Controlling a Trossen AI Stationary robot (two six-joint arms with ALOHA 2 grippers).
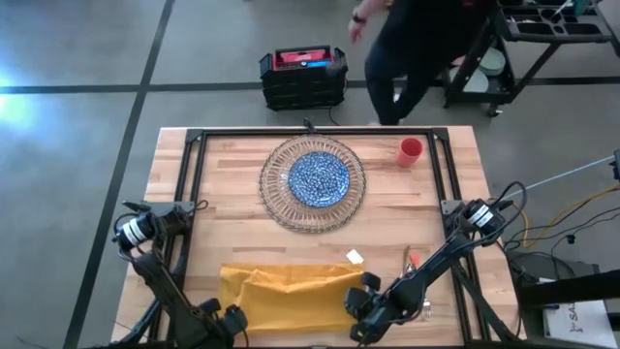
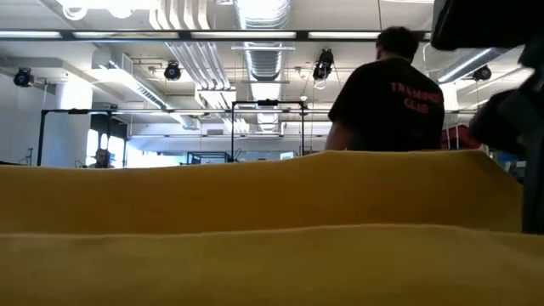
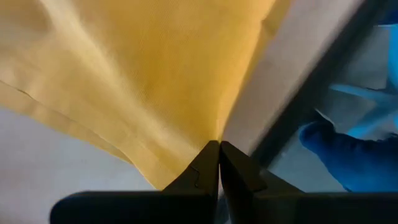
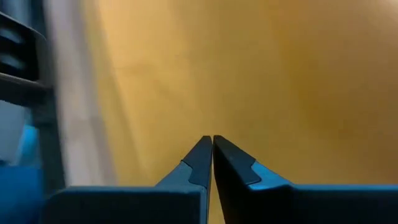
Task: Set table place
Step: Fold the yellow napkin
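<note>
Two pincers work the yellow napkin (image 1: pixel 291 294), which lies crumpled at six o'clock on the counter (image 1: pixel 232 218), well below the glass charger (image 1: pixel 276 199) and blue plate (image 1: pixel 319 178) at centre and the red cup (image 1: pixel 411 151) near one o'clock. To do this well, I judge both should draw the cloth taut and level together. The left pincer (image 3: pixel 219 149) is pressed together on the napkin's corner; the right pincer (image 4: pixel 212 143) is likewise closed, pinching the napkin.
</note>
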